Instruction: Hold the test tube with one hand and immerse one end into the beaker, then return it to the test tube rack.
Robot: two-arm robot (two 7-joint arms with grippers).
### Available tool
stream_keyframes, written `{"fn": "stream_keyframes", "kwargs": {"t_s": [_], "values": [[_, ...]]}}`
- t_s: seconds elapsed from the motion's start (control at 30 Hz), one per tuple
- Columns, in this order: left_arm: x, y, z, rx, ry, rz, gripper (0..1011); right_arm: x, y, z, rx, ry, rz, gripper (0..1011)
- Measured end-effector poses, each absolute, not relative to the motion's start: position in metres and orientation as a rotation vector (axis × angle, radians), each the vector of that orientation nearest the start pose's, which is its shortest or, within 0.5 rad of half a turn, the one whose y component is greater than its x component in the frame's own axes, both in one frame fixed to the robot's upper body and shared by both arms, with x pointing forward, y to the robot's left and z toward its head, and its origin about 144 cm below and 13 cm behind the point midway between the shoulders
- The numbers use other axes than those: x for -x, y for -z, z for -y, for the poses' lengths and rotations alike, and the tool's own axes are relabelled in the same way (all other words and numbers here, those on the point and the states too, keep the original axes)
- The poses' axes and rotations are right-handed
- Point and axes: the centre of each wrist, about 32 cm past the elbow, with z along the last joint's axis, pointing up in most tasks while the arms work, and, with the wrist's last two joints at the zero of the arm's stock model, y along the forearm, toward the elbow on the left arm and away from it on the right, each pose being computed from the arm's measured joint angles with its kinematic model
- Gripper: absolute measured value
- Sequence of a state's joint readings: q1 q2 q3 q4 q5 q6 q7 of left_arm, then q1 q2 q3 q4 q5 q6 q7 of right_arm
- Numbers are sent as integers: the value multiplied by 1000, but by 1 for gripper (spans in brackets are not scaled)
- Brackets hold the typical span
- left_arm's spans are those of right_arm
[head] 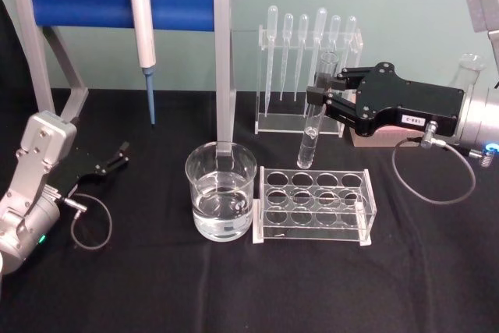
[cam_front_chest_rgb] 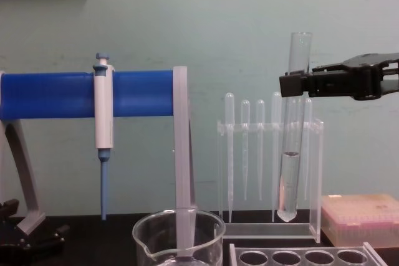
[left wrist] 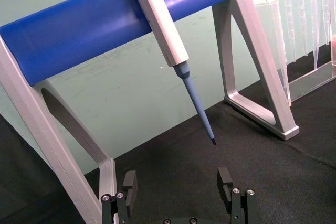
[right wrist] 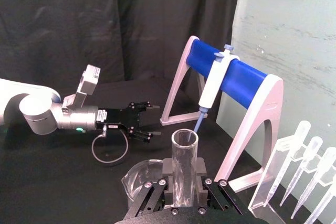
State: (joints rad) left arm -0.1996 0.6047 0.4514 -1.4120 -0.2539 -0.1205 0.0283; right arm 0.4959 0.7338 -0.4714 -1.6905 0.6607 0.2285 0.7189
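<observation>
- Right gripper [head: 322, 97] reaches in from the right and is clamped on the test tube [head: 312, 132] near its open top, its jaws pinching the glass from both sides.
- The test tube hangs close to upright with a slight tilt. Its round bottom is clear of the test tube rack [head: 366, 210], over or just behind the back row; which one is unclear. In the chest view its lower part seems to hold some liquid.
- The beaker [head: 192, 171], partly filled with water, stands on the black table just beside the rack's left end, to the left of the tube.
- Left gripper [head: 117, 157] sits parked at the table's left with its jaws apart, holding nothing.
- The step in hand looks like the carry to the beaker. Keep the tube upright and its bottom above the beaker rim while moving left. Centre it over the opening, then lower it straight so only the round end enters the water.
- The grip is high on smooth glass, so the tube could swing or slip. A slow move is safer, and it should stay clear of the grey stand leg [head: 224, 76] just behind the beaker.
</observation>
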Motion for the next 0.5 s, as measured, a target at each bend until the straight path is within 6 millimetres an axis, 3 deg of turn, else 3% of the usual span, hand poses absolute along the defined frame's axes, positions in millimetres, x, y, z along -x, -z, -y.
{"fn": "stream_keyframes", "kwargs": {"t_s": [0.5], "values": [[-489, -1140, -310, -305, -1248, 285, 1000, -528, -1320, 292, 157, 457, 127, 235]]}}
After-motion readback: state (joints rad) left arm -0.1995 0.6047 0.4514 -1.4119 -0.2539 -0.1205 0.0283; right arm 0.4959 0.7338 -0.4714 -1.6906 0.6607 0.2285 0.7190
